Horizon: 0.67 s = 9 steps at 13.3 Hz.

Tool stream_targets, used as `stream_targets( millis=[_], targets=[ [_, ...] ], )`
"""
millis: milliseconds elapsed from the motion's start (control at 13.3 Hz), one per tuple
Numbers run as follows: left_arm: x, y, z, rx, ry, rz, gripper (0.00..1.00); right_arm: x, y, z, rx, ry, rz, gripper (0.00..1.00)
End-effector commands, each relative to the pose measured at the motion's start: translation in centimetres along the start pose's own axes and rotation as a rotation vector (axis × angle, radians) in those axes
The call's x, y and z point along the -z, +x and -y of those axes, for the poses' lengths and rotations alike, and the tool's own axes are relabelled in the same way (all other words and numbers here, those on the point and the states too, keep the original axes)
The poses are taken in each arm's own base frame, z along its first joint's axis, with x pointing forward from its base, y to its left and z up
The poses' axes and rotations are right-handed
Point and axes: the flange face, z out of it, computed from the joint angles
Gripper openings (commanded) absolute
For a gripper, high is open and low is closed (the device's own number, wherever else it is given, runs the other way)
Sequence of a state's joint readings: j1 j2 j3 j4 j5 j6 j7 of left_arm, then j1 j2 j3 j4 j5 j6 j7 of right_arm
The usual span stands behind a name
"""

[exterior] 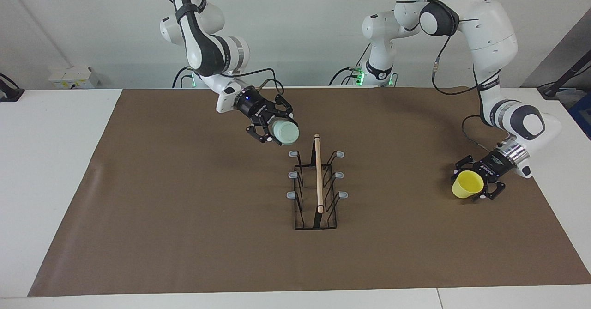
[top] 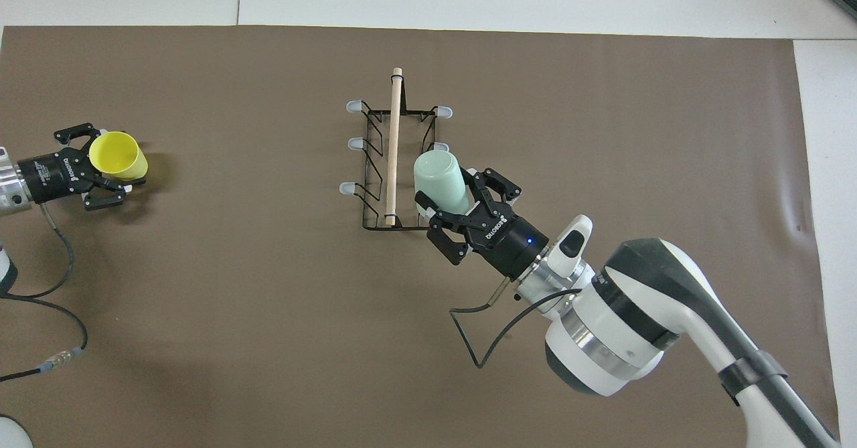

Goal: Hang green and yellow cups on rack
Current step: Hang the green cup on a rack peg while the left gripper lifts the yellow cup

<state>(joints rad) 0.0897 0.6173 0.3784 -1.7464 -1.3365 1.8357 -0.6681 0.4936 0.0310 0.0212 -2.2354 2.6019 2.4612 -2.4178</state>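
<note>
The rack (exterior: 318, 175) (top: 393, 146) stands mid-table, a black wire frame with a wooden rod on top and grey-tipped prongs on both sides. My right gripper (exterior: 278, 131) (top: 450, 195) is shut on the pale green cup (exterior: 285, 133) (top: 439, 179), tilted in the air. It hangs over the rack's prongs on the right arm's side, at the rack's end nearer the robots. The yellow cup (exterior: 467, 184) (top: 117, 155) stands upright at the left arm's end of the mat. My left gripper (exterior: 472, 180) (top: 106, 165) is low and open, its fingers either side of the cup.
A brown mat (exterior: 184, 207) covers most of the white table (exterior: 55, 161). A loose cable (top: 40, 301) trails from the left arm onto the mat near the robots.
</note>
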Motion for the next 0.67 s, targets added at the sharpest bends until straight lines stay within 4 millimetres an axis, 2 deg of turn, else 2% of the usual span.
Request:
stream_targets(
  millis=[0, 150, 300, 375, 449, 524, 599],
  targets=[
    [-0.5, -1.1, 0.5, 0.008, -0.026, -0.013, 0.71, -0.2, -0.5, -1.1, 0.028, -0.064, -0.093, 0.0],
    [-1.3, -1.7, 0.6, 0.0, -0.024, -0.027, 0.71, -0.1, -0.4, -1.4, 0.056, -0.064, -0.109, 0.0],
    [-1.6, -2.2, 0.8, -0.005, -0.023, -0.028, 0.7, -0.3, -1.3, -1.6, 0.071, -0.064, -0.1, 0.0],
    [-1.9, -2.3, 1.0, -0.003, -0.019, -0.028, 0.63, -0.3, -1.5, -1.5, 0.064, -0.068, -0.094, 0.0],
    [-1.6, -2.6, 0.9, -0.007, -0.023, -0.027, 0.43, -0.3, -1.8, -1.5, 0.061, -0.069, -0.089, 0.0],
    [-1.2, -3.3, 0.5, -0.017, -0.032, -0.026, 0.18, -0.5, -2.5, -1.4, 0.056, -0.069, -0.075, 0.0],
    [-0.7, -4.0, 0.1, -0.03, -0.041, -0.025, 0.0, -0.6, -3.1, -1.4, 0.042, -0.076, -0.069, 0.0]
  ],
)
